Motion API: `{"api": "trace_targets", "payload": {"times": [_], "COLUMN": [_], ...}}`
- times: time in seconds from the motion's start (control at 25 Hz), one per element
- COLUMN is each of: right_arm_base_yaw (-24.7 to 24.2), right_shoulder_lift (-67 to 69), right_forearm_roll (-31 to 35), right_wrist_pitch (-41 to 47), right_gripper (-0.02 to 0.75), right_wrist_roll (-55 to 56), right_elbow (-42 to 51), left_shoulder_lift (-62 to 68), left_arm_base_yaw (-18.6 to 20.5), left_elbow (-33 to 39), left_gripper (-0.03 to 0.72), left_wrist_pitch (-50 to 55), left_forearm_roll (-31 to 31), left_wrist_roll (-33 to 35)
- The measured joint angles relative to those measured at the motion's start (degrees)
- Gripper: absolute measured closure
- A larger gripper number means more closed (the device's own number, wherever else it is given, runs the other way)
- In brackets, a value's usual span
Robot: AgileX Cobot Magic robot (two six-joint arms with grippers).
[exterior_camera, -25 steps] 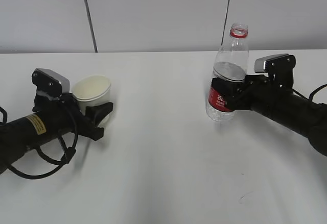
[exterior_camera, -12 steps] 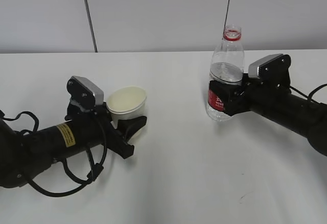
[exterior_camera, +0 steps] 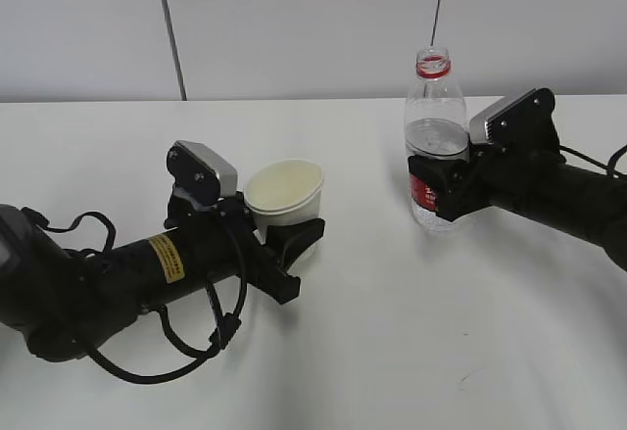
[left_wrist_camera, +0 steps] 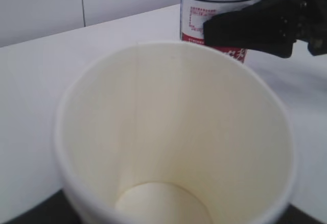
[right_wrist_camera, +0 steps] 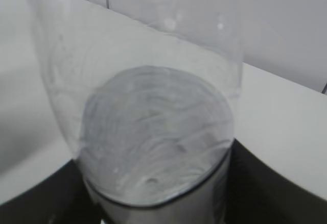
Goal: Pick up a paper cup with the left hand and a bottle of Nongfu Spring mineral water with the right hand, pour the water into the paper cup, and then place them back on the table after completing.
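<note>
My left gripper, on the arm with the yellow sticker, is shut on a white paper cup and holds it near the middle of the table. The cup is empty inside in the left wrist view. My right gripper is shut on a clear Nongfu Spring bottle with a red label and an open neck, held upright. Clear water fills about half of it. The bottle also shows behind the cup in the left wrist view.
The white table spreads around both arms. A grey panelled wall stands behind it. Black cables hang under the left arm.
My left arm has carried the cup to the right, toward the middle. My right gripper has brought the bottle upright.
</note>
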Motion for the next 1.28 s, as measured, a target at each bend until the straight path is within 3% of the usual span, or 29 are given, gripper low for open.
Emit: {"api": "trace_targets", "payload": {"times": [0.44, 1.28], "right_arm_base_yaw": [0.0, 0.0], "right_shoulder_lift": [0.0, -0.9], "right_forearm_roll": [-4.4, -5.3], "right_wrist_pitch": [4.9, 5.1], "right_gripper": [0.298, 0.298], "right_wrist_roll": [-8.3, -32.8], "right_elbow": [-4.7, -5.0], "left_shoulder_lift": [0.0, 1.1], "left_arm_base_yaw": [-3.1, -3.2], "left_elbow": [-1.0, -4.1], "left_gripper": [0.327, 0.327], "left_wrist_pitch": [0.0, -0.1], "left_forearm_roll": [-0.1, 1.1], "left_wrist_roll": [-1.2, -1.2]}}
